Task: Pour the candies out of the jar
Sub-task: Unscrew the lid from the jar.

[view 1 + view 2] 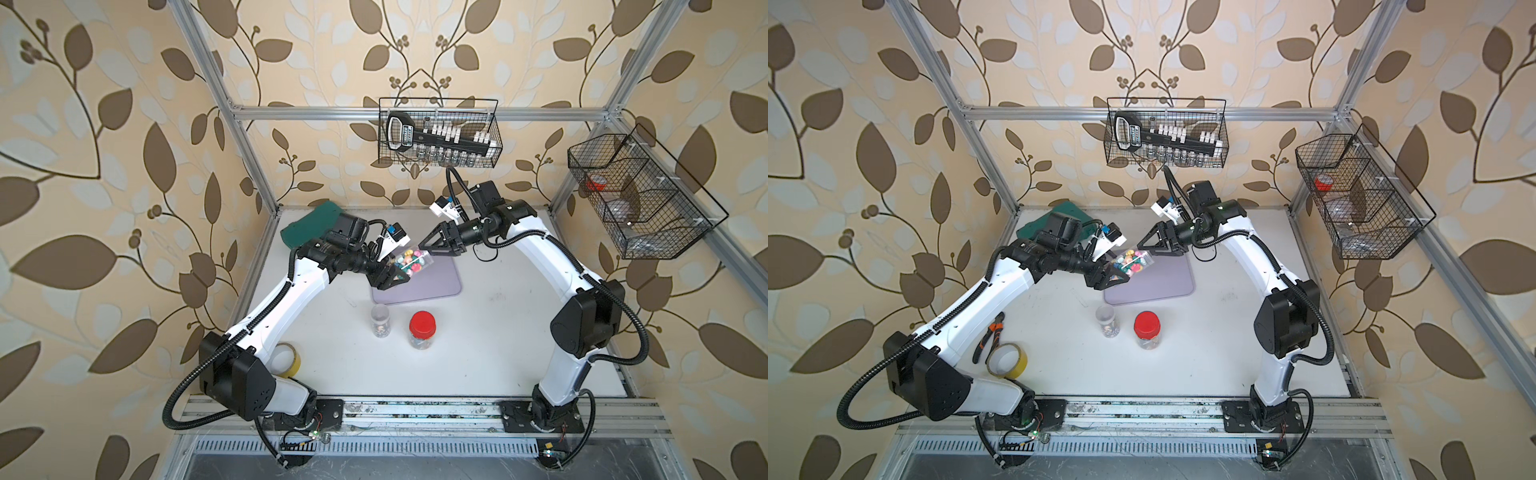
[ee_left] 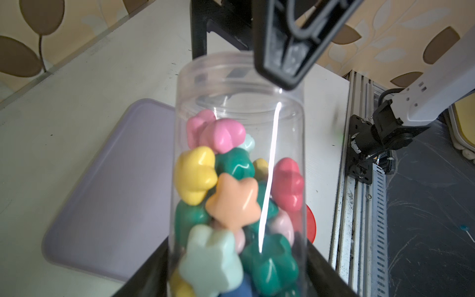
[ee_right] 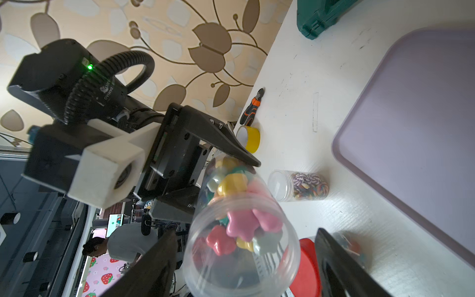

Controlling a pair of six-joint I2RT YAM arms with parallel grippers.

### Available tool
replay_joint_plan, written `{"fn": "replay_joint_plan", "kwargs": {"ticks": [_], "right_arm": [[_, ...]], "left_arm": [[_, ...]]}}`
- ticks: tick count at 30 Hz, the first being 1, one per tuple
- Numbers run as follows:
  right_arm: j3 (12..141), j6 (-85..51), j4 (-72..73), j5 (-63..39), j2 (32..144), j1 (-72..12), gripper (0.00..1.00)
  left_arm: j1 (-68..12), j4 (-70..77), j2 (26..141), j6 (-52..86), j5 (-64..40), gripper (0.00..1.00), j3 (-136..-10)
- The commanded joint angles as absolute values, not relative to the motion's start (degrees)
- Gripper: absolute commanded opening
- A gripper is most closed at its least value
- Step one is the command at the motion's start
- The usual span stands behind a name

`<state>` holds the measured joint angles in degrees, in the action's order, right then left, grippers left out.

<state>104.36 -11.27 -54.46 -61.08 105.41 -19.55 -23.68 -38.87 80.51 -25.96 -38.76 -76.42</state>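
Observation:
A clear jar with its clear lid on, part full of pastel flower-shaped candies, hangs tilted over the near left corner of a lilac tray. My left gripper is shut on its lower body, seen also in the other top view. In the left wrist view the candies sit well below the jar's lidded mouth. My right gripper is open, with a finger on each side of the jar mouth and apart from it. All candies are inside the jar.
On the white table in front of the tray stand a clear jar of striped sweets with a clear lid on and a red-lidded jar. A yellow tape roll and pliers lie front left, a green case back left. Wire baskets hang on the frame.

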Motion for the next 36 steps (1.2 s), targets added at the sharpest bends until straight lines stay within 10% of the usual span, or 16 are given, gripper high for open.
{"fn": "replay_joint_plan", "kwargs": {"ticks": [1,36], "right_arm": [[103.5,-9.7,-55.8,-62.4,104.9,-19.6,0.78],[100.2,-9.4,-54.4,-66.8,104.1,-19.5,0.65]], "left_arm": [[-24.0,-36.4,77.3,-27.5,-40.4,0.67,-79.9],[-24.0,-32.6,76.2,-25.4,-42.6,0.67,-78.4]]}}
